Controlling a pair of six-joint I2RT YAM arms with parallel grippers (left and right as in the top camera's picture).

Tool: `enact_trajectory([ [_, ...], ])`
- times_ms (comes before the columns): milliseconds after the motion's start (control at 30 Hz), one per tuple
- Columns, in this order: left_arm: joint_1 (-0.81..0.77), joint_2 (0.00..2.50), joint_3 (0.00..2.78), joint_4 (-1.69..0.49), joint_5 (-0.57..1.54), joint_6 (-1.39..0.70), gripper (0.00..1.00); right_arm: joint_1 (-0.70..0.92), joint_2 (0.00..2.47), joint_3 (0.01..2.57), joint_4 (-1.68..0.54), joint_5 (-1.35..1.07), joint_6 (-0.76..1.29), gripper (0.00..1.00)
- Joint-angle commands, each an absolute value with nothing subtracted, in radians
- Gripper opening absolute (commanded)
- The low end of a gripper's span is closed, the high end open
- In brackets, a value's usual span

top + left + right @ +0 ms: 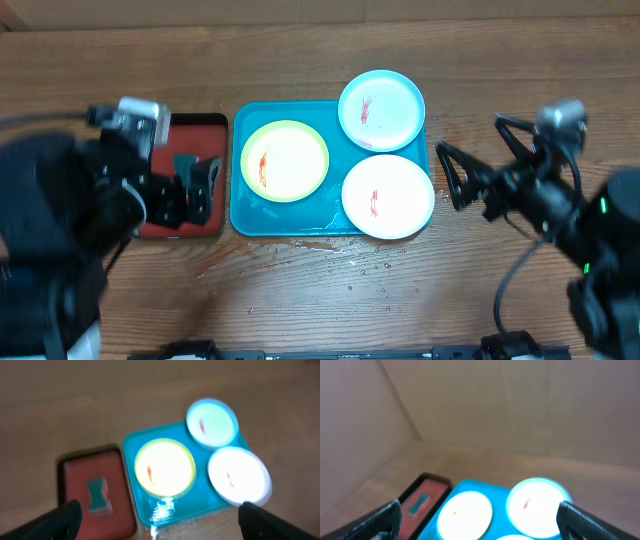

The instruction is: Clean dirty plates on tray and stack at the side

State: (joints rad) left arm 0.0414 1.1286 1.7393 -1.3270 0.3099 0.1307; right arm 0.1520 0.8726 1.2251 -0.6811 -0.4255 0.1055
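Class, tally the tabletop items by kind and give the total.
Plates: 3 - yellow-green plate, light cyan plate, white plate
Trays: 2 - turquoise tray, dark red tray
Sponges: 1 - teal sponge
Total: 6

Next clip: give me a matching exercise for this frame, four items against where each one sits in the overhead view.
Items:
1. yellow-green plate
2. light cyan plate
3. white plate
4. teal block

Places:
A. on the dark red tray
B. left half of the turquoise tray
C. lower right of the turquoise tray
D. upper right of the turquoise tray, overhanging its top rim

Pairs: 1-B, 2-D, 3-C, 4-A
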Motion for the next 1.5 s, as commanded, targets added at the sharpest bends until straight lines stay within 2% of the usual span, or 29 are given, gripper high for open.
enact_trajectory([
  [0,0.046,1.303,1.941,-1.485,0.384,0.162,1.00,0.157,1.028,1.384,-0.797,-0.540,0.104,1.00],
  [133,0.046,1.488,2.096,-1.692,0.439,0.160,1.00,0.157,1.231,1.586,-1.023,-0.589,0.104,1.00],
  [233,0.045,1.584,2.100,-1.690,0.479,0.011,1.00,0.157,1.409,1.723,-1.196,-0.613,0.104,1.00],
  [333,0.045,1.633,2.100,-1.689,0.499,-0.008,1.00,0.157,1.497,1.735,-1.207,-0.637,0.104,1.00],
  [467,0.046,1.707,2.100,-1.632,0.381,-0.001,0.99,0.157,1.615,1.734,-1.109,-0.719,0.158,1.00],
  [533,0.046,1.738,2.100,-1.619,0.367,-0.001,1.00,0.168,1.673,1.734,-1.057,-0.803,0.157,0.94],
  [567,0.046,1.758,2.100,-1.619,0.360,0.000,1.00,0.194,1.710,1.735,-1.030,-0.796,0.157,0.86],
  [633,0.046,1.781,2.100,-1.620,0.359,0.000,1.00,0.232,1.745,1.734,-1.006,-0.749,0.185,0.78],
  [667,0.046,1.797,2.100,-1.616,0.357,0.001,1.00,0.276,1.774,1.735,-0.986,-0.651,0.242,0.73],
  [800,0.047,1.819,2.101,-1.589,0.250,-0.002,1.00,0.417,1.846,1.735,-0.947,-0.314,0.367,0.69],
  [833,0.047,1.818,2.103,-1.580,0.186,-0.029,1.00,0.465,1.870,1.735,-0.934,-0.219,0.402,0.64],
  [967,0.048,1.818,2.135,-1.577,0.019,-0.130,1.00,0.563,1.950,1.735,-0.904,-0.032,0.505,0.57],
  [1100,0.048,1.818,2.188,-1.585,-0.087,-0.218,1.00,0.601,2.056,1.735,-0.894,0.015,0.567,0.52],
  [1467,0.047,1.818,2.212,-1.568,-0.110,-0.218,0.98,0.603,2.234,1.734,-0.822,0.004,0.615,0.39],
])
